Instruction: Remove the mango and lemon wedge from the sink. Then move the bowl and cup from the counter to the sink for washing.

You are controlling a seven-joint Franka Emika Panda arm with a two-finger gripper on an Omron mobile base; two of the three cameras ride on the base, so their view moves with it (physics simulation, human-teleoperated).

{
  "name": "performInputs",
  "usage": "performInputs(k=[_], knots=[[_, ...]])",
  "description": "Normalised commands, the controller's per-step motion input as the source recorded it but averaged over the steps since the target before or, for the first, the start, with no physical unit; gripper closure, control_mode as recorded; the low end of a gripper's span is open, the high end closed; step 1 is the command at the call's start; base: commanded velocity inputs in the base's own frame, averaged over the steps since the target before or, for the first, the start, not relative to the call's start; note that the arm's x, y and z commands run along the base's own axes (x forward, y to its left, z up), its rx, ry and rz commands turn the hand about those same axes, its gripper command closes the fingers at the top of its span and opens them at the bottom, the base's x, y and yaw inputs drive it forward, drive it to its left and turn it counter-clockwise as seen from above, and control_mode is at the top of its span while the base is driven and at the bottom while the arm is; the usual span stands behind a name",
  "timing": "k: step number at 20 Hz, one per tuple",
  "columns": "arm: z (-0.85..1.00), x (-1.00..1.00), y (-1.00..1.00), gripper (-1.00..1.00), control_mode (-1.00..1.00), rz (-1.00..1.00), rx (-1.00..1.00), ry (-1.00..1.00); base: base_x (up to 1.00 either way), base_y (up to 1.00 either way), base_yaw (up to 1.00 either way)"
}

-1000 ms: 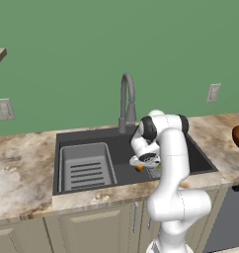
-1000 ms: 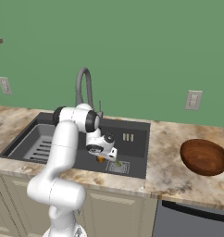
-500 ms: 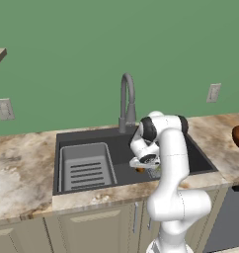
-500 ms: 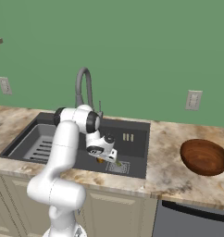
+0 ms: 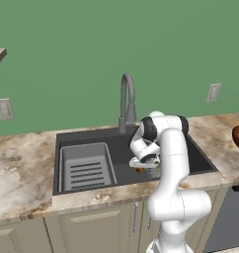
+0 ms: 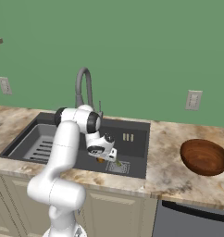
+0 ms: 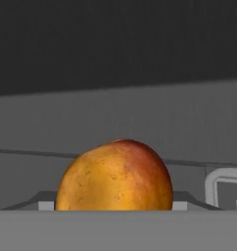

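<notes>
Orange-red and speckled, the mango (image 7: 114, 176) lay on the floor of the dark sink (image 5: 92, 136), directly ahead of the fingers (image 5: 139, 168) and very close to them. Whether the fingers stood apart or together could not be told. A lemon wedge (image 6: 119, 163) lay just beside them. Well to their right, the reddish-brown bowl (image 6: 205, 157) sat on the marbled surface (image 6: 171, 152).

tool (image 6: 103, 159): jaws are closing in from wide open
mango (image 7: 114, 176): is sitting between the narrowing jaws
</notes>
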Motion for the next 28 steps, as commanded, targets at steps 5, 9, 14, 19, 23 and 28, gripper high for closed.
performInputs(k=[5,9,14,19,23,28], knots=[[0.01,-0.11,-0.03,1.0,-1.0,0.06,0.0,-0.12,0.0,0.0,0.0],[0.16,-0.24,-0.06,1.0,-1.0,0.05,0.0,-0.13,0.0,0.0,0.0],[0.23,-0.2,-0.09,1.0,-1.0,0.01,0.0,0.0,0.0,0.0,0.0],[0.32,-0.18,-0.1,1.0,-1.0,0.0,0.0,0.0,0.0,0.0,0.0],[0.42,-0.11,-0.05,1.0,-1.0,0.0,0.0,0.02,0.0,0.0,0.0],[0.42,-0.12,-0.08,1.0,-1.0,0.0,0.0,0.06,0.0,0.0,0.0]])
